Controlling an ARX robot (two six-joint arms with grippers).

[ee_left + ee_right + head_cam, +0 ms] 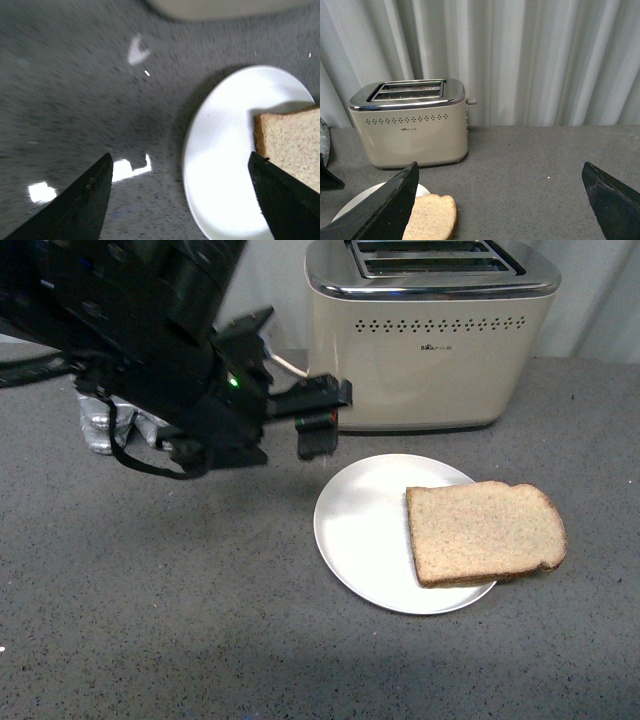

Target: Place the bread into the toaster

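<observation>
The bread (485, 532), a light-brown slice with a darker crust, lies flat on the right side of a white plate (360, 530), overhanging its rim. The beige toaster (430, 335) with two top slots stands behind the plate. My left gripper (318, 420) is open and empty, hovering above the plate's far-left edge, in front of the toaster. In the left wrist view its fingers (75, 200) straddle the plate (220, 160), the bread (292, 145) by the other finger. My right gripper (500, 200) is open and empty, high above the table; its view shows the toaster (412, 125) and the bread (432, 215).
The table (150, 620) is dark grey speckled stone. A crumpled silver-white object (105, 420) lies at the left behind my left arm. A white cord (285, 362) runs behind the toaster's left side. Pale curtains (545, 60) hang behind the table.
</observation>
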